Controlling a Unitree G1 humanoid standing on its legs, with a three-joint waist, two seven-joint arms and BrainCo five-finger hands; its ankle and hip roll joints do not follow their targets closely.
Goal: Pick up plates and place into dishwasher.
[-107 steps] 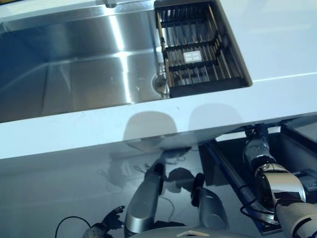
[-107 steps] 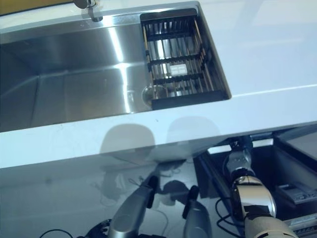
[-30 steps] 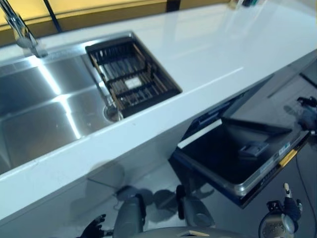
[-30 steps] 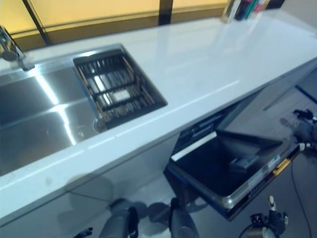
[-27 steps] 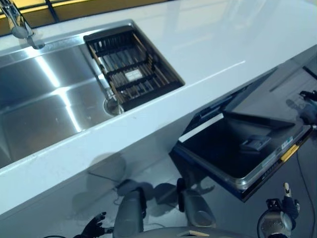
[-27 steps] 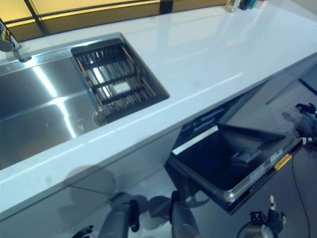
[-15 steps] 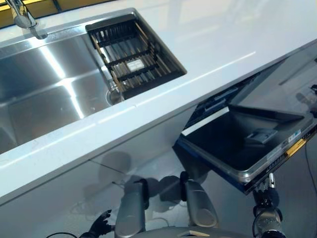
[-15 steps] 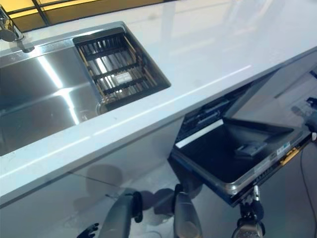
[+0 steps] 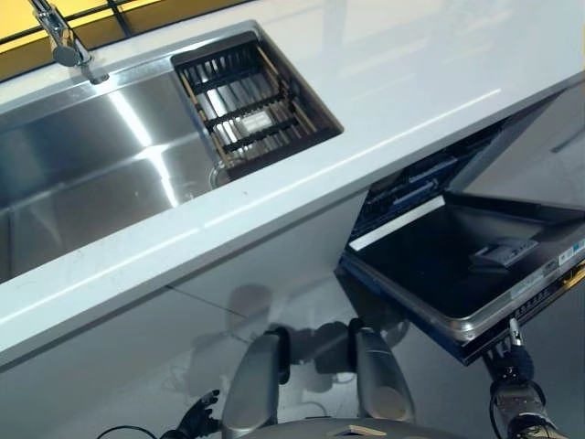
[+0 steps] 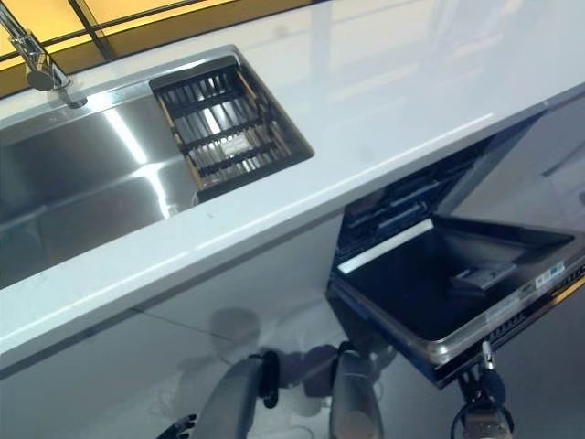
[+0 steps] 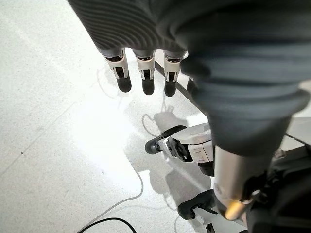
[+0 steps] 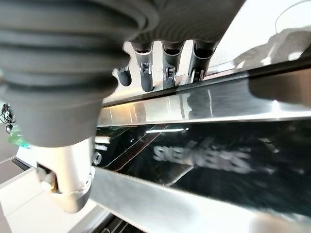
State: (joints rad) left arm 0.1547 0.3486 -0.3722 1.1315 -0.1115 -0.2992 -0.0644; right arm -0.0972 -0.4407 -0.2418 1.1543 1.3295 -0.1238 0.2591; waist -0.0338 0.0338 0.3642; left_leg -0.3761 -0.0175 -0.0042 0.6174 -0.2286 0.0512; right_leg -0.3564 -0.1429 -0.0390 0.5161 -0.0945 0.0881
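Note:
The dishwasher (image 9: pixel 411 178) sits under the white counter at the right. Its door (image 9: pixel 457 265) hangs about half open, the dark inner face up, and part of a lower rack shows behind it. My right hand (image 9: pixel 514 389) is low at the right, just below the door's front edge. In the right wrist view its fingers (image 12: pixel 167 68) hang straight beside the door's glossy front (image 12: pixel 204 160), holding nothing. My left hand (image 9: pixel 196 421) hangs low at the left over the pale floor, its fingers (image 11: pixel 143 77) straight and empty.
A steel sink (image 9: pixel 91 165) is set in the white counter (image 9: pixel 411 82), with a black wire rack (image 9: pixel 251 110) in its right end and a tap (image 9: pixel 59 37) at the back. The open door juts out into the floor space at the right.
The camera has swung right. The door, already open 3.6 s ago with my right arm reaching to it, now hangs half open. My right hand has moved close under its front edge.

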